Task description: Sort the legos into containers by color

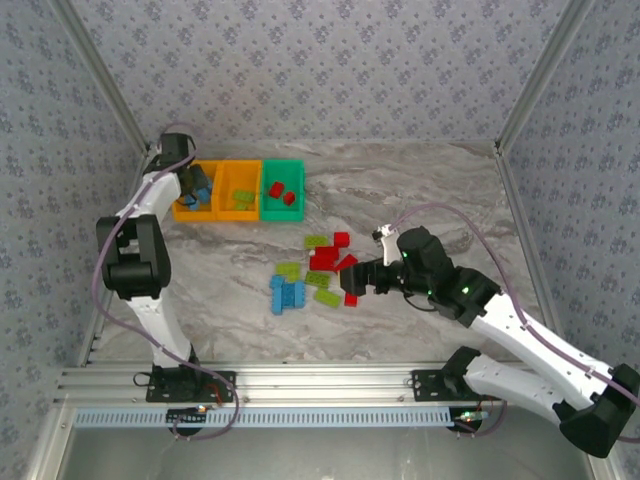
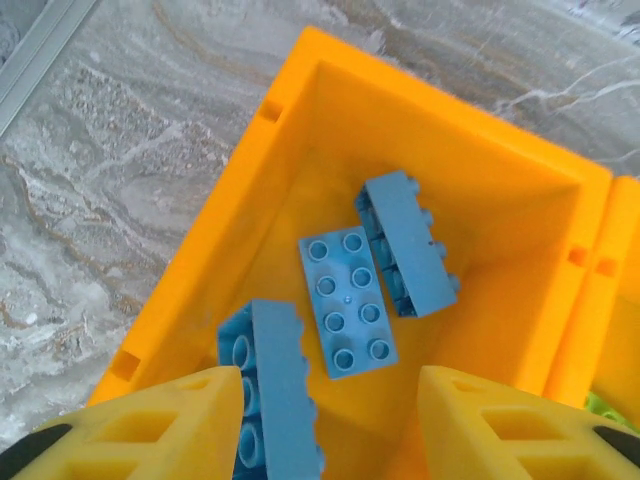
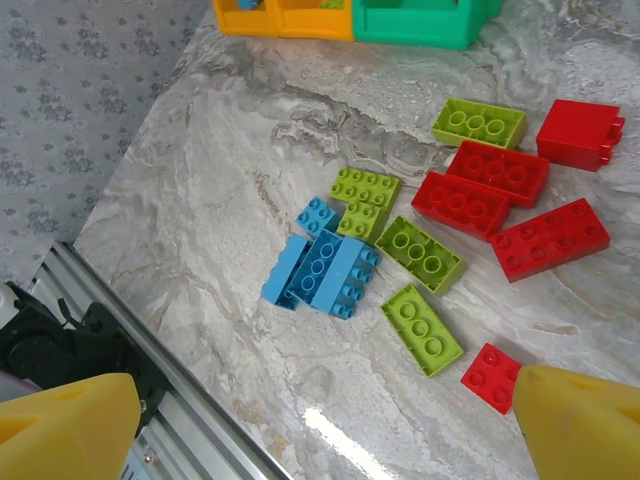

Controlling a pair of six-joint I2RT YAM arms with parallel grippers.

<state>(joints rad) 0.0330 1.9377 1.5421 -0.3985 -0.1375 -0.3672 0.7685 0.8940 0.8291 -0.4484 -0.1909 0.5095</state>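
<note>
My left gripper (image 2: 330, 420) hangs open over the left orange container (image 2: 230, 230), at the far left of the row of containers (image 1: 238, 190). A blue lego (image 2: 275, 390) stands on edge against its left finger, clear of the right finger. Two more blue legos (image 2: 347, 300) lie on the bin floor. The green container (image 1: 283, 190) holds two red legos. My right gripper (image 1: 352, 280) stands open above the loose pile of legos (image 1: 315, 270), nothing between its fingers (image 3: 70, 425). Below it lie blue legos (image 3: 325, 265), lime green legos (image 3: 420, 328) and a small red lego (image 3: 492, 377).
Larger red legos (image 3: 497, 172) lie at the pile's far right. An aluminium rail (image 1: 300, 385) runs along the near table edge. Patterned walls close in the left, back and right sides. Bare marble (image 1: 420, 190) lies right of the bins.
</note>
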